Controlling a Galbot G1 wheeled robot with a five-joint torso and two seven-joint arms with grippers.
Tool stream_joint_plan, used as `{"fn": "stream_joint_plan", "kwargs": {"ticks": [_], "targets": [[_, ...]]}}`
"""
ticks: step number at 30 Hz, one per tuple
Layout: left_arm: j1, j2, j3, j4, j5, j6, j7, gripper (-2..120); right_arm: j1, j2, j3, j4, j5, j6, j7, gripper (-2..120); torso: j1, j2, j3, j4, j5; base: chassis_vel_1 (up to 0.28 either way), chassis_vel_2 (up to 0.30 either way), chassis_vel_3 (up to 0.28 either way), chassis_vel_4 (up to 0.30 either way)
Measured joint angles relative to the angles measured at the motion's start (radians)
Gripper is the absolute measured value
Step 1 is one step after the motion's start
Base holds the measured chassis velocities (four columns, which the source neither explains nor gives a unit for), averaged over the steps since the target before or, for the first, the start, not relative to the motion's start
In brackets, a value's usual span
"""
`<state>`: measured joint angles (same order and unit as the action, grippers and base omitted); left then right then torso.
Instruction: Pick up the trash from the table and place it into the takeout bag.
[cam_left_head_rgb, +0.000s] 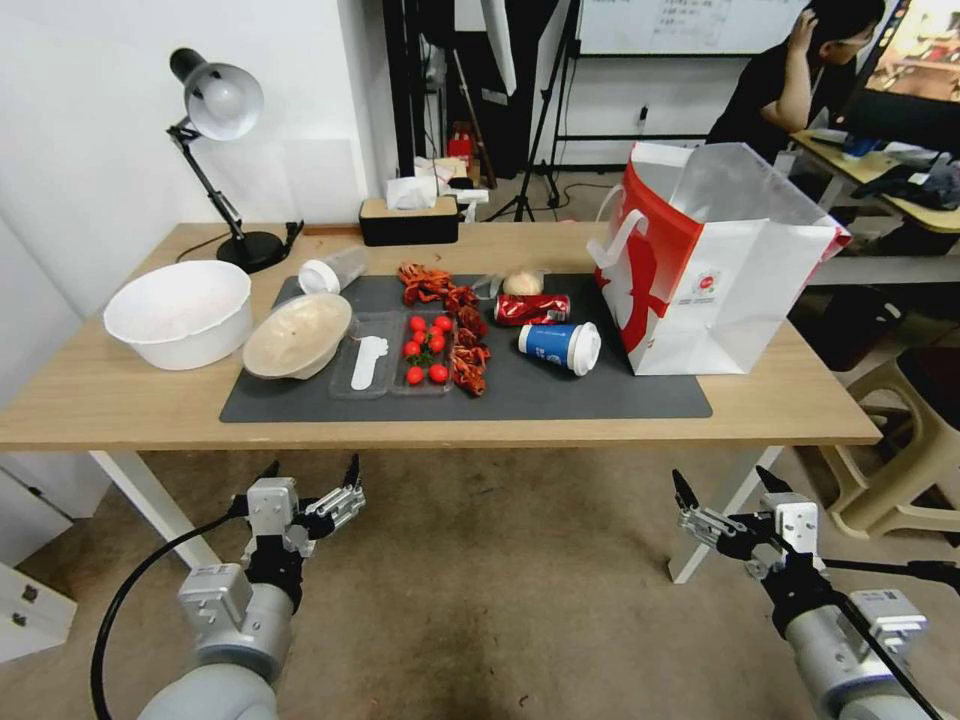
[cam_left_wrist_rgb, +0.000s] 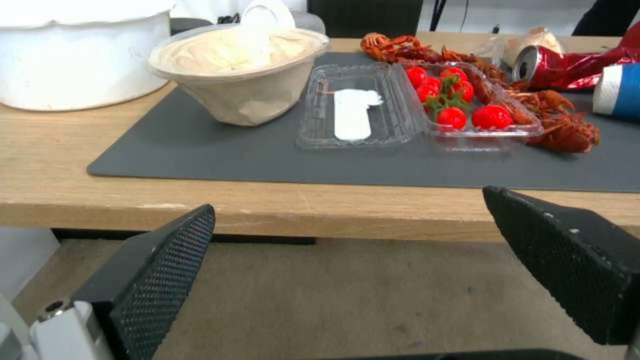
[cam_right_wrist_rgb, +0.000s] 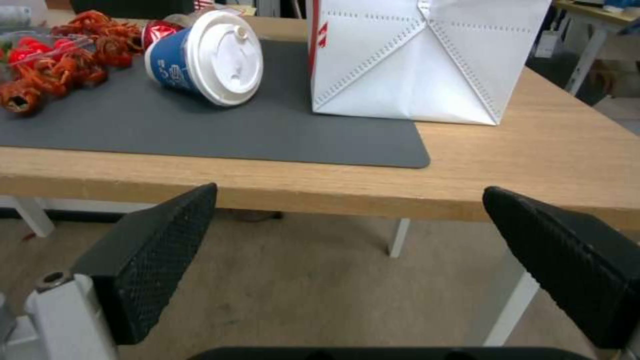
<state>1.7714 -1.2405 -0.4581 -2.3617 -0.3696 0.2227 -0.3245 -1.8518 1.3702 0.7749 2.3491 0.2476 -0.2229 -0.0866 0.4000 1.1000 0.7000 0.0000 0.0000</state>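
On the table (cam_left_head_rgb: 120, 400), trash lies on the dark mat (cam_left_head_rgb: 580, 395): a blue-white paper cup (cam_left_head_rgb: 560, 347) on its side, a crushed red can (cam_left_head_rgb: 532, 309), a beige wrapped lump (cam_left_head_rgb: 522, 283), a tan bowl (cam_left_head_rgb: 297, 335) and a clear white-lidded tub (cam_left_head_rgb: 332, 270). The white and red takeout bag (cam_left_head_rgb: 720, 280) stands open at the mat's right end. Both grippers are held in front of the table's front edge, open and empty: the left gripper (cam_left_head_rgb: 311, 466) in front of the tan bowl (cam_left_wrist_rgb: 240, 75), the right gripper (cam_left_head_rgb: 722, 480) in front of the bag (cam_right_wrist_rgb: 413, 60) and cup (cam_right_wrist_rgb: 207, 57).
A large white bowl (cam_left_head_rgb: 180, 312) sits at the table's left. A clear tray of tomatoes (cam_left_head_rgb: 425, 350) and red crayfish (cam_left_head_rgb: 460, 330) lie mid-mat. A desk lamp (cam_left_head_rgb: 225, 150) and tissue box (cam_left_head_rgb: 408, 220) stand at the back. A beige stool (cam_left_head_rgb: 900, 450) is at the right.
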Motion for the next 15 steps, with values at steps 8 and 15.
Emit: {"fn": "stream_joint_plan", "kwargs": {"ticks": [8,15], "targets": [[0.002,-0.006,0.002,0.005,0.006,-0.01,0.002,100,0.003,0.0,-0.002,-0.004,0.0,0.004,0.002,100,0.0,0.0,0.0,0.0,0.0,0.0,0.0,0.0,0.0],[0.001,-0.011,0.004,0.008,0.008,-0.023,0.007,100,0.002,0.004,-0.005,-0.001,-0.001,0.007,0.004,100,0.0,0.0,0.0,0.0,0.0,0.0,0.0,0.0,0.0]]}}
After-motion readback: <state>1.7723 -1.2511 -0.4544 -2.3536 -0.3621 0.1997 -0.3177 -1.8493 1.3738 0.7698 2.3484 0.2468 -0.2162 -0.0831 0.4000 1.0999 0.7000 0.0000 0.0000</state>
